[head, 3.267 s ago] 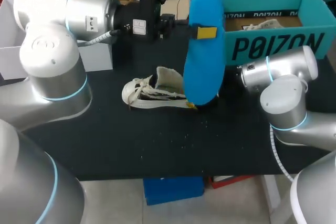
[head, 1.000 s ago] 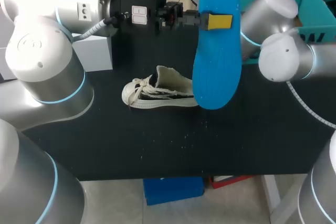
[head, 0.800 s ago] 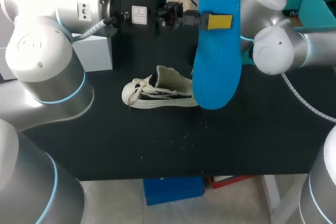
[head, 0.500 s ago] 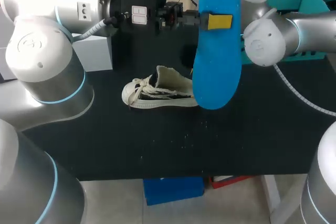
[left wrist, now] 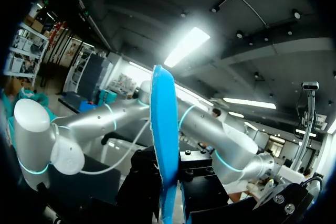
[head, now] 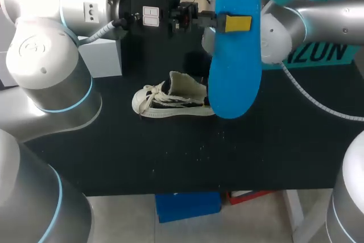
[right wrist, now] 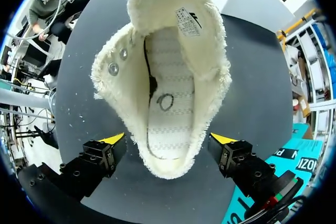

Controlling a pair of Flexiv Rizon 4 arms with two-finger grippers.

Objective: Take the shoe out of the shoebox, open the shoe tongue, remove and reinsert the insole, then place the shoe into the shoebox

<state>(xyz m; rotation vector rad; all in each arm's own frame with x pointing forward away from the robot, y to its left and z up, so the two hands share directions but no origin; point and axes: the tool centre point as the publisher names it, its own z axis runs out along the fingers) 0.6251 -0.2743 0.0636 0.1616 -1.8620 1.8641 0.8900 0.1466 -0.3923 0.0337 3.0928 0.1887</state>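
Observation:
A cream high-top shoe [head: 170,102] stands upright on the black table [head: 170,157], toe to the left. Above and right of it a blue insole [head: 234,66] hangs upright, with my left gripper [head: 230,22] shut on its upper part. In the left wrist view the insole [left wrist: 163,145] stands edge-on between the fingers. My right arm [head: 296,18] comes in behind the insole, which hides its gripper in the head view. In the right wrist view my right gripper [right wrist: 168,140] is open, straddling the heel of the shoe [right wrist: 168,77] without touching it, looking into its opening.
The teal shoebox [head: 318,55] stands at the back right, partly behind my right arm; its corner [right wrist: 294,156] shows beside the right gripper. A white box [head: 102,55] sits at the back left under my left arm.
My right arm has swung from the right side to the middle, behind the insole and over the shoe. The left arm lifted the insole earlier and has held still for the last second.

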